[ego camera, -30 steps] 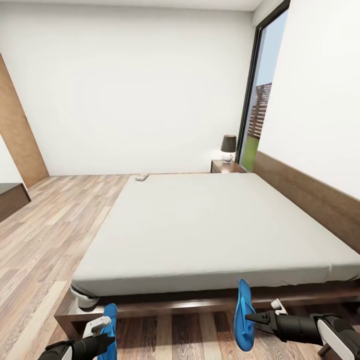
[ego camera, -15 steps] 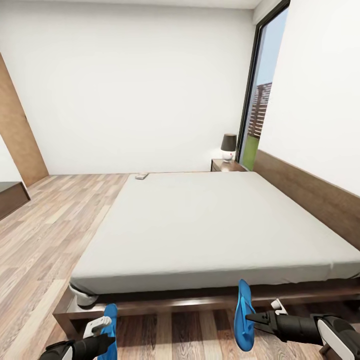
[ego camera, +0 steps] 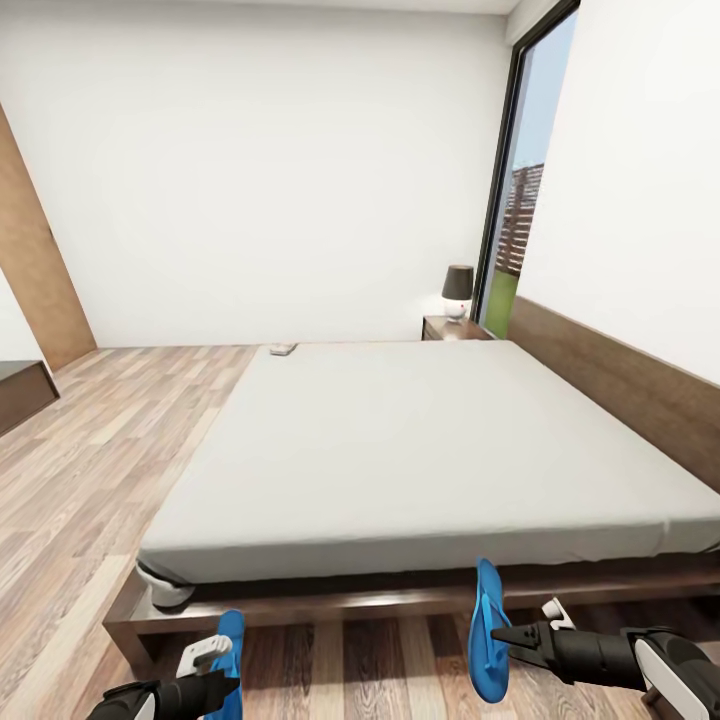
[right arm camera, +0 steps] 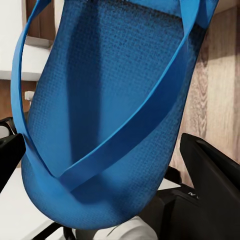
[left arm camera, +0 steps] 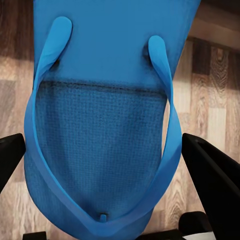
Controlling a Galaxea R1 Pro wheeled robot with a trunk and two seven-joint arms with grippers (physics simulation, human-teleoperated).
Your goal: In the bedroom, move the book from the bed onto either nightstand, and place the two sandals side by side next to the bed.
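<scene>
sandals both held — left hand [ego camera: 215, 665] grips one [ego camera: 232, 655], right hand [ego camera: 505, 635] the other [ego camera: 487, 630]. soles hang upright, well apart — bed [ego camera: 420, 450] frame just ahead.

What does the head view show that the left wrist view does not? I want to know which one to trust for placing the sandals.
Head view alone: the bed, a nightstand with a lamp, the window, and the right gripper holding the second sandal.

Left wrist view alone: the strap side of the left sandal, close up.

Both: that sandal and the plank floor.
</scene>
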